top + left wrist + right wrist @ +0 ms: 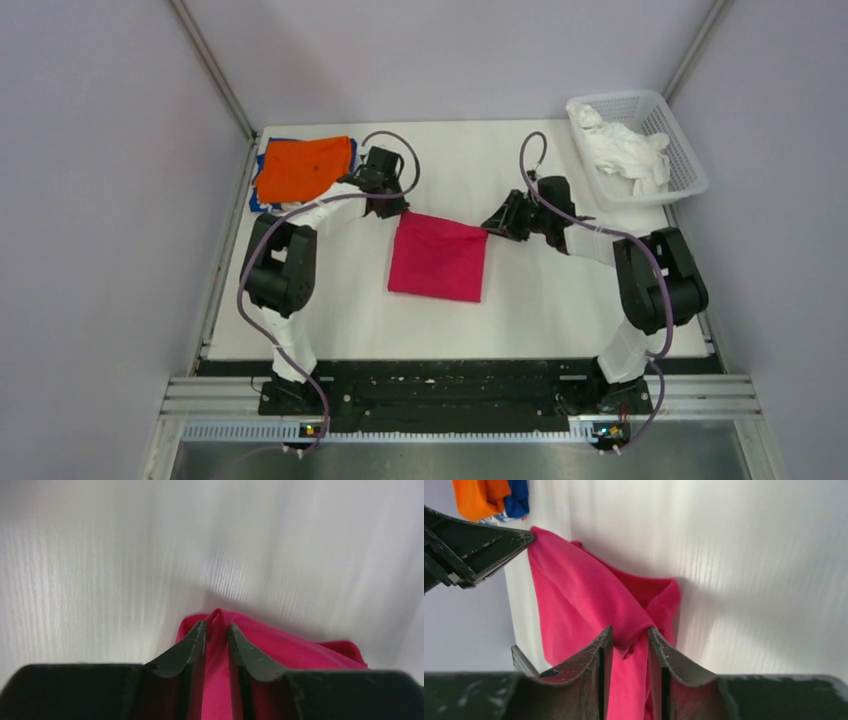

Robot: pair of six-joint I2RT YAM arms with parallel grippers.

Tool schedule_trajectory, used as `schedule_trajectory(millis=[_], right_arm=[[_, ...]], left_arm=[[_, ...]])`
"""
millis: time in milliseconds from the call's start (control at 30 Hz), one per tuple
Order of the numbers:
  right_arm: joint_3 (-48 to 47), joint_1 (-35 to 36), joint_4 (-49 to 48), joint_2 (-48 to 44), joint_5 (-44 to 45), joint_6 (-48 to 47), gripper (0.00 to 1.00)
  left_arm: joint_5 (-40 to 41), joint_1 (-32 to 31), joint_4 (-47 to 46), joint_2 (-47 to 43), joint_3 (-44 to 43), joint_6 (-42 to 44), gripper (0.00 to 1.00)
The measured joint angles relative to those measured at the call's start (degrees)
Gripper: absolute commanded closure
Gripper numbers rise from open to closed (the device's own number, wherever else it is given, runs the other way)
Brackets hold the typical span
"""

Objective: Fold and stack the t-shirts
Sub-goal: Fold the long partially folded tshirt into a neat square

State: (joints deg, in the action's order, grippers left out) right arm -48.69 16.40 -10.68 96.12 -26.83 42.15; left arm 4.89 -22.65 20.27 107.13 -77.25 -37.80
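Between the tips of the left pincer (pixel 217 630) a small ridge of the magenta shirt (pixel 290 647) stood up, the jaws drawn nearly together and nipping it. The right pincer (pixel 630 636) looked the same: jaws close, a pucker of magenta gathered between them, creases running into the bite. Each held one far corner of the shirt, left on the left corner, right on the right. The rest lay as a folded rectangle near the middle of the worktop (pixel 560 300), between the two arms.

By the look of it the cloth was light, soft and limp. Lifted by one point it would likely sag out of its fold, so paired corners, or a folded edge with all layers caught together, seemed the places to take it.

Further out, the orange shirt (pixel 302 168) lay folded at the far-left corner on top of the blue shirt (pixel 519 500), which showed only as an edge. A basket (pixel 697 170) holding white cloth (pixel 625 145) stood at the far right.

The top view alone gave the layout — the stack, the basket, how square the fold was. Only the wrist views showed cloth inside the jaws. The right wrist view also caught the left pincer's tip at the opposite corner, with the edge between them seemingly lifted a little — from above it read as flat.
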Motion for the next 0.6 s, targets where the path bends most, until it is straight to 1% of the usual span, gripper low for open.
schedule_trajectory(millis=[33,67,100,133,167,200,233,267,300,400,433,533,600], right_arm=[[-1.0,-0.3,0.0,1.1,0.0,-0.2,0.53],[-2.3,-0.7,0.1,2.3,0.0,-0.7,0.41],[-3.2,-0.9,0.3,2.9,0.1,-0.8,0.33],[-4.1,-1.2,0.7,3.3,0.3,-1.0,0.21],[-4.9,-1.4,1.2,3.4,0.6,-1.5,0.13],[-5.5,-1.6,1.6,3.2,1.0,-1.8,0.04],[-5.8,-1.7,1.8,2.7,1.6,-2.4,0.02],[-5.7,-1.7,2.2,1.8,2.0,-2.6,0.01],[-5.4,-1.7,2.7,0.3,2.3,-2.9,0.01],[-3.1,-1.1,3.0,-5.6,2.5,-3.2,0.01],[-1.7,-0.7,2.8,-9.0,2.2,-3.4,0.01],[0.0,2.0,0.3,-12.6,0.0,-3.1,0.01],[0.8,4.5,-2.4,-13.0,-2.3,-2.3,0.01]], left_arm=[[-0.3,0.4,0.6,1.4,-1.5,0.3,0.58],[-0.6,0.7,1.2,2.5,-2.6,0.6,0.53],[-1.0,1.1,1.9,3.5,-3.9,0.8,0.49],[-1.2,1.4,2.6,4.2,-5.2,1.0,0.45],[-1.5,1.8,3.6,4.6,-6.3,1.1,0.34],[-1.7,2.0,4.2,4.7,-6.8,1.3,0.25],[-2.2,2.2,4.7,4.5,-7.4,1.4,0.23],[-2.7,2.3,4.7,4.0,-7.5,1.7,0.15],[-3.2,2.4,5.0,3.5,-7.4,1.8,0.05],[-7.3,2.3,4.2,-0.6,-4.4,2.0,0.01],[-9.2,2.3,3.3,-2.7,-2.6,1.9,0.01],[-14.9,2.0,1.4,-6.9,0.9,1.7,0.01],[-17.9,1.9,-0.1,-7.4,1.4,1.4,0.01]])
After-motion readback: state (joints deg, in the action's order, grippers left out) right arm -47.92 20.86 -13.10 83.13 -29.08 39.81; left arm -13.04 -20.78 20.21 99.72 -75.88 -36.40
